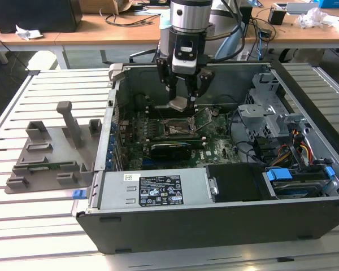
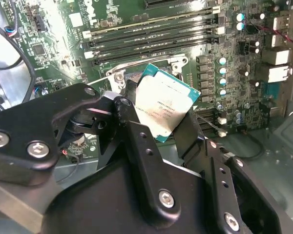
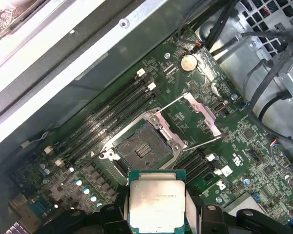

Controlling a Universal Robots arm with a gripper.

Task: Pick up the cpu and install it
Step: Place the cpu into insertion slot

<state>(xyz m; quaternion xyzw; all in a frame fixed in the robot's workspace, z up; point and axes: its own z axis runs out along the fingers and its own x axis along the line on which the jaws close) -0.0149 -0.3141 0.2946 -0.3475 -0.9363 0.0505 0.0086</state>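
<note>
Gripper (image 1: 185,97) closed on cpu (image 1: 178,104), held tilted above open socket (image 1: 178,127) inside computer case (image 1: 214,220), seemingly not touching it. Grey tray (image 1: 45,164) at exterior view's left of case.

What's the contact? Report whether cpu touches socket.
Apart. The first wrist view shows the socket open and empty, wholly clear of the cpu; the exterior view shows the cpu hanging above it.
</note>
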